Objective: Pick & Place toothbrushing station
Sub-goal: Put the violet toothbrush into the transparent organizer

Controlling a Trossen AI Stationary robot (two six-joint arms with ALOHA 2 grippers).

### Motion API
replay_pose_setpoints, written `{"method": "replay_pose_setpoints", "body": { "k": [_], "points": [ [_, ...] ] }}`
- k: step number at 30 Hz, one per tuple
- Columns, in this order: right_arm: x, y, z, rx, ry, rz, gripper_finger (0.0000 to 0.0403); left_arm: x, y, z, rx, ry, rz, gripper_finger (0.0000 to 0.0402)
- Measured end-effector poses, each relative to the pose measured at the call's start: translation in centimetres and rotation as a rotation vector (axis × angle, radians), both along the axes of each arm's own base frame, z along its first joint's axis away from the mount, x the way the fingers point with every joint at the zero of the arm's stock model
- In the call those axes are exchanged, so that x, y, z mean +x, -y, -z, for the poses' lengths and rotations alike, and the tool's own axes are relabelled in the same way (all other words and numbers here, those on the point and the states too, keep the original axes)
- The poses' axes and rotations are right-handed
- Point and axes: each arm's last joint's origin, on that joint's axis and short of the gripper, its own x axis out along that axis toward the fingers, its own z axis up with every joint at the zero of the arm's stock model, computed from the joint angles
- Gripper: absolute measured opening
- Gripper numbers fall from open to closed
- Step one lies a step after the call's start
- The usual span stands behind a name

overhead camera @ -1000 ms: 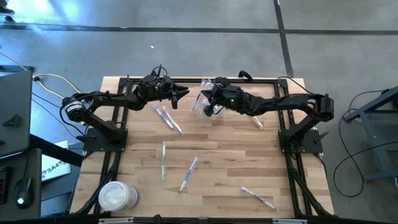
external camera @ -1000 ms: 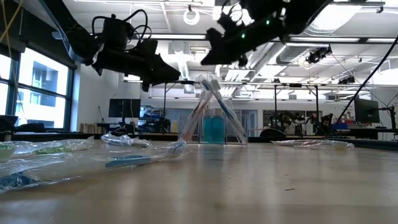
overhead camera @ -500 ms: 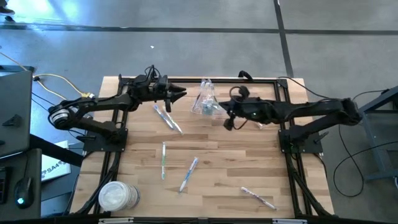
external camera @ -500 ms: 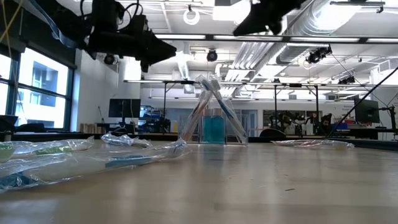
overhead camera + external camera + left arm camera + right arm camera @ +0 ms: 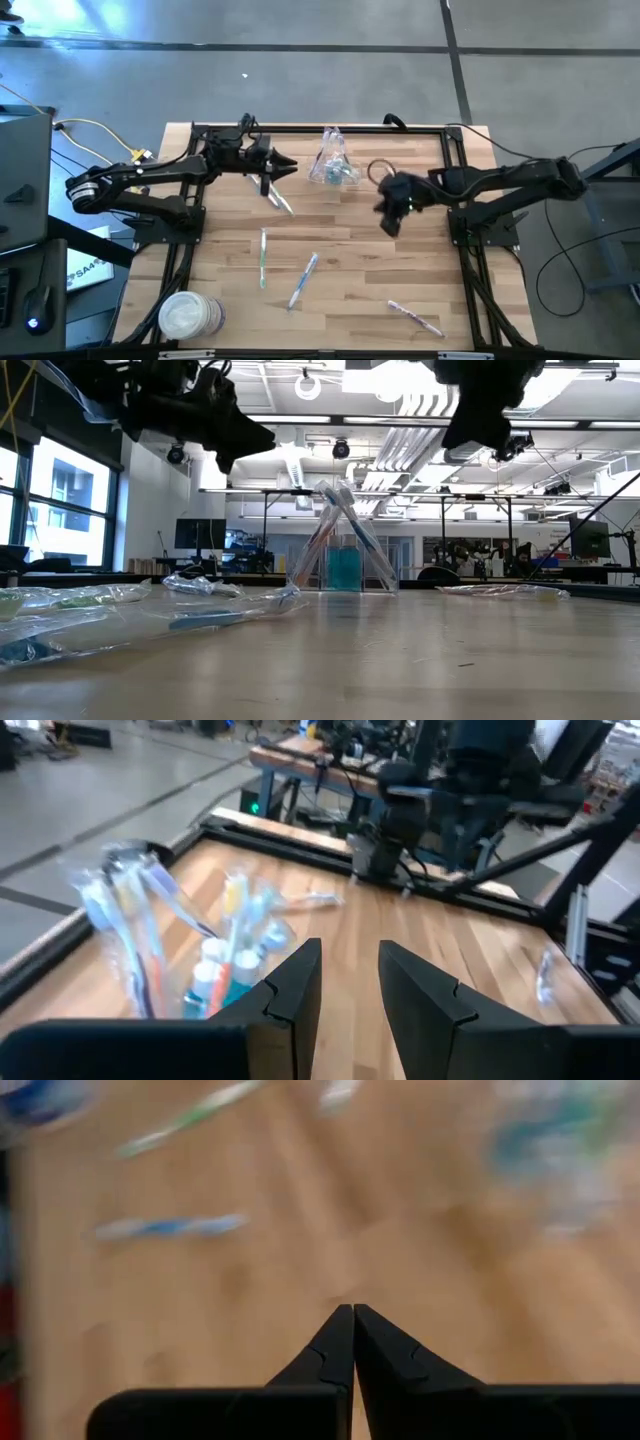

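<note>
A small clear plastic cup (image 5: 330,168) stands on its base near the table's far edge. It holds several toothbrushes that lean against its rim and small white-capped bottles of blue-green liquid; it also shows in the low view (image 5: 343,555) and the left wrist view (image 5: 215,955). My left gripper (image 5: 289,165) hangs in the air to the cup's left, pointing at it; it is slightly open and empty (image 5: 350,965). My right gripper (image 5: 388,226) is shut and empty (image 5: 352,1312), above the table to the right of the cup and nearer the front. Several wrapped toothbrushes lie flat on the table.
Loose wrapped toothbrushes lie below the left gripper (image 5: 272,190), at mid-table (image 5: 263,256) (image 5: 303,278) and near the front right (image 5: 415,318). A round tub with a white lid sits at the near left corner. A black frame (image 5: 300,128) borders the table's far edge.
My right gripper has drawn away from the cup, toward the table's right and near edges, turning to point at the near side. My left gripper has pulled back a little toward the left edge and risen. The cup and its toothbrushes have stayed in place.
</note>
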Motion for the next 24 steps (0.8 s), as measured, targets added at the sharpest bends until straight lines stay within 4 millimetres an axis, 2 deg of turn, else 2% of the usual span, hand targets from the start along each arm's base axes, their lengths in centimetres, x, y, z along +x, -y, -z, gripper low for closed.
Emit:
{"method": "replay_pose_setpoints", "body": {
  "k": [3,6,10,13,18,21,24],
  "points": [
    [-0.2,-2.2,0.0,0.092,-0.009,-0.120,0.0002,0.1,0.5,0.2,-0.010,-0.023,0.021,0.0104],
    [-0.8,-4.1,0.4,0.162,-0.067,-0.157,0.0002,0.3,1.0,0.5,-0.023,-0.049,0.043,0.0104],
    [-0.5,-5.8,0.8,0.097,-0.051,-0.130,0.0004,0.4,1.6,0.8,-0.039,-0.084,0.068,0.0104],
    [0.0,-6.3,1.2,0.163,-0.066,-0.092,0.0018,0.5,1.8,1.0,-0.048,-0.105,0.076,0.0104],
    [0.5,-7.1,1.9,0.213,-0.093,-0.078,0.0085,0.4,1.8,1.2,-0.048,-0.125,0.077,0.0104],
    [1.0,-8.1,2.0,0.183,-0.045,-0.159,0.0137,0.3,1.8,1.5,-0.020,-0.149,0.084,0.0104],
    [1.1,-9.3,2.0,0.265,-0.044,-0.261,0.0178,0.2,1.8,1.7,0.000,-0.177,0.090,0.0104]
  ]
}}
